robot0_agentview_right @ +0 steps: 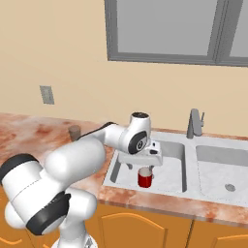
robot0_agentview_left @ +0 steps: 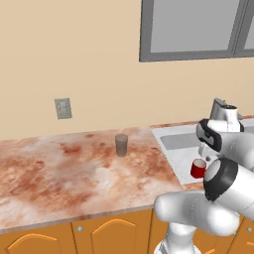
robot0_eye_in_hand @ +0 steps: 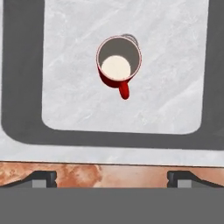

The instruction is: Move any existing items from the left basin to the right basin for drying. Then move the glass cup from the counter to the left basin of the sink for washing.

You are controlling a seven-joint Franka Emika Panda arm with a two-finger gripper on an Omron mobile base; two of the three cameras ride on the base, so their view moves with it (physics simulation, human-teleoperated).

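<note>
From my left base camera, the arm hides most of the grey metal sink; the glossy red mug shows partly.

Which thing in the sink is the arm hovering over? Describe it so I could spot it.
Find the grey two-basin sink set in the marbled counter. In its left basin, under the open gripper, stands a glossy red mug with a handle, unlike the greyish tumbler on the counter.

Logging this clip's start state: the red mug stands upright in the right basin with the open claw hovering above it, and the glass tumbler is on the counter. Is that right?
Not quite. The red mug stands upright in the left basin, not the right basin, as the right base view shows. The rest holds: the open claw hovers above it, and the glass tumbler is on the counter.
</note>
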